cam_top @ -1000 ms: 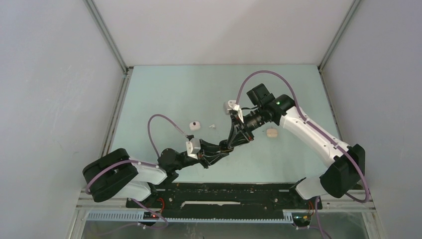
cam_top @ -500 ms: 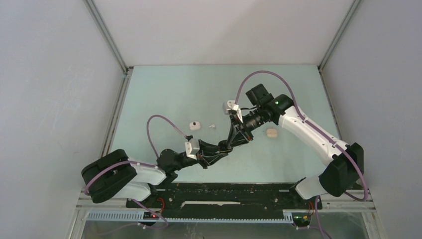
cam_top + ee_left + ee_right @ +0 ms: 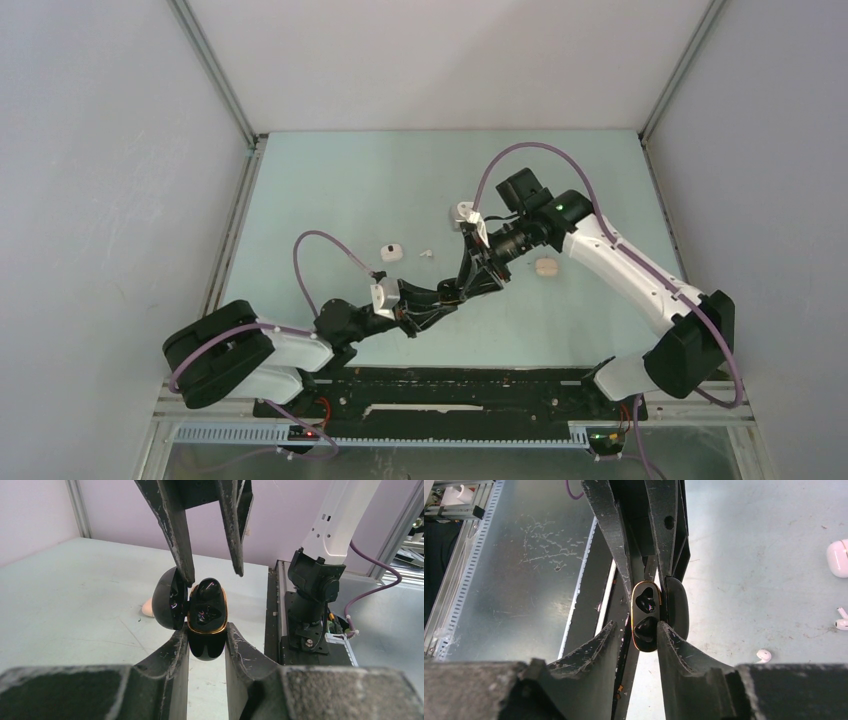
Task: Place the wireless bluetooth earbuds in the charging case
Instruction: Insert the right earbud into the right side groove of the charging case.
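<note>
The charging case [image 3: 206,649] is clamped in the left gripper [image 3: 206,632] with its lid hinged open. One black earbud is seated in one of its wells. The right gripper [image 3: 638,626] is positioned over the case with fingers parted, and nothing is grasped. Loose white earbuds [image 3: 764,655] are seen on the table [image 3: 749,520].
</note>
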Tool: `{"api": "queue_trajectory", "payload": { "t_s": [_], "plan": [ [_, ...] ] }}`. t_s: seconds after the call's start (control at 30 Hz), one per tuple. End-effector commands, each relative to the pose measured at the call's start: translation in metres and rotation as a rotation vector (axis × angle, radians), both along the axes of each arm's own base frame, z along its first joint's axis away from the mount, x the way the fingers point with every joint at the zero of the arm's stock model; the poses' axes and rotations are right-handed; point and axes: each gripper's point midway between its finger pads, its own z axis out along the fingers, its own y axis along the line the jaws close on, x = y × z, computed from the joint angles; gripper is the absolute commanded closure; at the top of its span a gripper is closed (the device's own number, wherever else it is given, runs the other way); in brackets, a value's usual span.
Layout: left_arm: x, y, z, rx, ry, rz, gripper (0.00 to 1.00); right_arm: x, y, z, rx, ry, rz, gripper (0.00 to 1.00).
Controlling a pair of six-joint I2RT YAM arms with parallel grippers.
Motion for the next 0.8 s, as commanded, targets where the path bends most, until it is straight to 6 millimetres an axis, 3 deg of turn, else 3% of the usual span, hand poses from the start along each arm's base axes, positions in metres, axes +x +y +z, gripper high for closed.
{"api": "queue_trajectory", "payload": {
  "t_s": [0.0, 0.23, 0.33, 0.43, 0.5, 0.63, 0.77],
  "plan": [
    [-0.002, 0.005, 0.024, -0.083, -0.060, 0.007, 1.00, -0.004, -0.004, 0.020, 0.047, -0.072, -0.002, 0.61],
    [0.004, 0.002, 0.016, -0.067, -0.028, 0.020, 1.00, -0.020, -0.020, 0.054, 0.120, -0.122, -0.020, 0.56],
    [0.006, 0.001, 0.015, -0.063, -0.018, 0.020, 1.00, -0.015, -0.029, 0.063, 0.150, -0.101, -0.058, 0.56],
    [0.005, 0.000, 0.013, -0.058, -0.016, 0.016, 1.00, 0.020, -0.033, 0.043, 0.046, -0.123, -0.232, 0.55],
    [0.005, -0.001, 0.012, -0.055, -0.017, 0.013, 1.00, 0.043, -0.034, 0.029, 0.011, -0.132, -0.329, 0.43],
    [0.005, 0.000, 0.010, -0.049, -0.018, 0.014, 1.00, 0.041, -0.028, 0.006, -0.016, -0.023, -0.312, 0.12],
    [0.004, -0.003, 0.010, -0.046, -0.013, -0.003, 1.00, 0.035, -0.019, -0.005, -0.039, -0.029, -0.275, 0.06]
  ]
}}
